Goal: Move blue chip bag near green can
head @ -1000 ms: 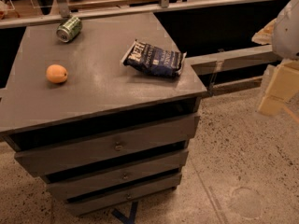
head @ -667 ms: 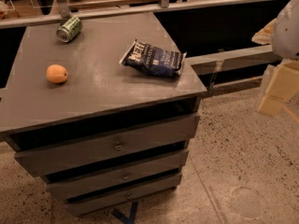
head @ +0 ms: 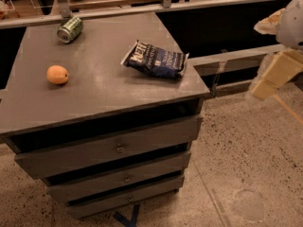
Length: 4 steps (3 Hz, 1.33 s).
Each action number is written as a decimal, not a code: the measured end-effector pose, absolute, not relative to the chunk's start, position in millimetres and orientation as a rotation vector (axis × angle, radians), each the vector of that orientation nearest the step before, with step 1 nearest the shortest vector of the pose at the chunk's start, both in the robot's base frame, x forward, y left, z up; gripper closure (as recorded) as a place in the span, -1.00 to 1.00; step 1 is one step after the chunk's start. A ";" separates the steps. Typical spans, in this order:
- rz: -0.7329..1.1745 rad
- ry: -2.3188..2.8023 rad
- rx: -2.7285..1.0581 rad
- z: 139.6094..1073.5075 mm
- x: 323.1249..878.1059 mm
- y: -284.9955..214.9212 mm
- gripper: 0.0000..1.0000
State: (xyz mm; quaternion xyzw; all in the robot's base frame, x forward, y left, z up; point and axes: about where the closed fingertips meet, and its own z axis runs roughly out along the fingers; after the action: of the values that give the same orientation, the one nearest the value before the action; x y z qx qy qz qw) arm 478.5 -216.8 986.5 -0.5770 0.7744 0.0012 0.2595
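The blue chip bag lies flat on the surface, long axis 10-to-4 o'clock, white end toward the green can. The gripper hangs at 3 o'clock; it is open and empty.

- The blue chip bag showed crinkled, glossy plastic film with a white printed end.
- The green can was shiny painted metal with a bare silver top.
- The orange fruit had smooth, dull skin.
- The cabinet top was smooth grey with a soft sheen.
- The floor looked like speckled, polished stone.
- The gripper, at the right edge beside the cabinet, appeared matt cream plastic.
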 end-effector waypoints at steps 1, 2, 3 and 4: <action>0.065 2.031 -1.460 969.7 524.9 -210.9 -1.00; 0.115 1.986 -1.369 936.3 577.7 -196.5 -1.00; 0.115 1.986 -1.369 936.3 577.7 -196.4 -1.00; 0.131 1.980 -1.330 932.6 586.2 -184.0 -1.00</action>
State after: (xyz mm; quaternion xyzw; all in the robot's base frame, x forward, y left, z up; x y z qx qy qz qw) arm 586.2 -184.0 932.6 -0.5179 0.7708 0.0510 0.3675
